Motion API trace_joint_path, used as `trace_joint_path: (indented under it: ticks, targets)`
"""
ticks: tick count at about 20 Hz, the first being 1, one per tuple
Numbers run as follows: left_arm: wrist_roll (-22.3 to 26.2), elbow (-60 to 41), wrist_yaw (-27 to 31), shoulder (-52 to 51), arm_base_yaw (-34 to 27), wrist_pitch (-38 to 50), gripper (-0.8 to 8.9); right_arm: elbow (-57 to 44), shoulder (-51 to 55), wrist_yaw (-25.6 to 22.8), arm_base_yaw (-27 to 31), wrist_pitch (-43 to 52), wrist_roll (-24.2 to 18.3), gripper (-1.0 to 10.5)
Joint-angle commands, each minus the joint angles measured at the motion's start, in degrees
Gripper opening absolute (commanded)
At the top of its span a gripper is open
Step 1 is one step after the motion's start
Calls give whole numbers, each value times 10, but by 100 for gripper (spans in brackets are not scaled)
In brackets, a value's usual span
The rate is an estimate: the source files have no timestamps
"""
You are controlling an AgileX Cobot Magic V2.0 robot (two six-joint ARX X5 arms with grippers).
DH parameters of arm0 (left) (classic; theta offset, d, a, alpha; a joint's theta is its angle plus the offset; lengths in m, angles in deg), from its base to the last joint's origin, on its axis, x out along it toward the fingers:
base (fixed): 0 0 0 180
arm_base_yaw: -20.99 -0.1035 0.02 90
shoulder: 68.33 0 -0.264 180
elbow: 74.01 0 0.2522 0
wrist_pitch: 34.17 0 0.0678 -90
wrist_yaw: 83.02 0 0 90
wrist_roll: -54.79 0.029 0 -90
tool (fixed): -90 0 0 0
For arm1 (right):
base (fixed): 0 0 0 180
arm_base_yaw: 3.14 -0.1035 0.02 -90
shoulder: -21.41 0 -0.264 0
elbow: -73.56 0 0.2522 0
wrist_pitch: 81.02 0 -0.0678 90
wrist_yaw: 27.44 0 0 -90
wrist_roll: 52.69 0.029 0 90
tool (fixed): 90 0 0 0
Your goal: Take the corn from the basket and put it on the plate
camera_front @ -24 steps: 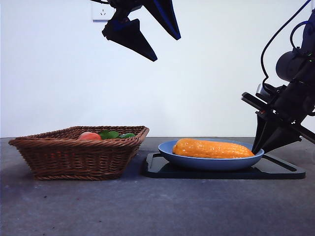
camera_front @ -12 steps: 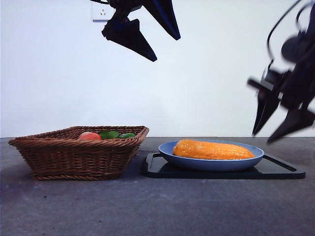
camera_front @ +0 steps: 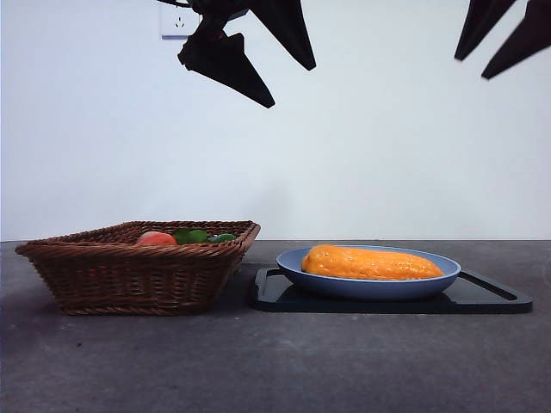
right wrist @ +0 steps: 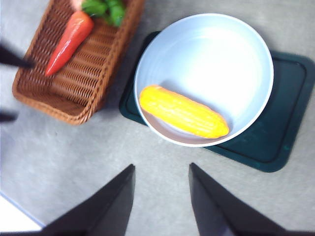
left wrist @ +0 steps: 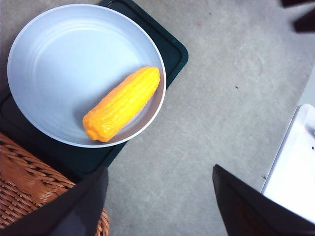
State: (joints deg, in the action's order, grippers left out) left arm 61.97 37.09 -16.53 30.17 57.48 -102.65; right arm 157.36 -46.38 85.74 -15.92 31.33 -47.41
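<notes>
The corn (camera_front: 372, 261) lies in the blue plate (camera_front: 297, 268) at the basket's (camera_front: 129, 275) three o'clock; both grippers, left gripper (left wrist: 157, 196) and right gripper (right wrist: 161, 196), hang high, open and empty, so retreat calls for a straight climb clear of the plate.

front: low, table height, level across, close to basket (camera_front: 138, 267) and plate (camera_front: 368, 282) | left wrist: high, looking down on plate (left wrist: 59, 73), corn (left wrist: 122, 103), basket corner | right wrist: high, looking down on all three | shared: corn on plate, basket
</notes>
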Motion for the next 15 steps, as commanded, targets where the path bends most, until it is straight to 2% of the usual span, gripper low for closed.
trace_joint_path:
  ticks: [1,3,5,10,15]
  targets:
    - [7,16,0,0,3,-2,335,-19,19,-25,-36,0,-7,181]
    - [7,16,0,0,3,-12,309,-47,35,-29,-68,3,-2,159]
    - [7,16,0,0,3,-16,242,-78,42,-28,-90,12,-1,123]
    - [7,16,0,0,3,-33,-1,-150,43,-22,-115,68,6,2]
    - [7,16,0,0,3,-35,7,-171,43,-22,-117,85,17,2]
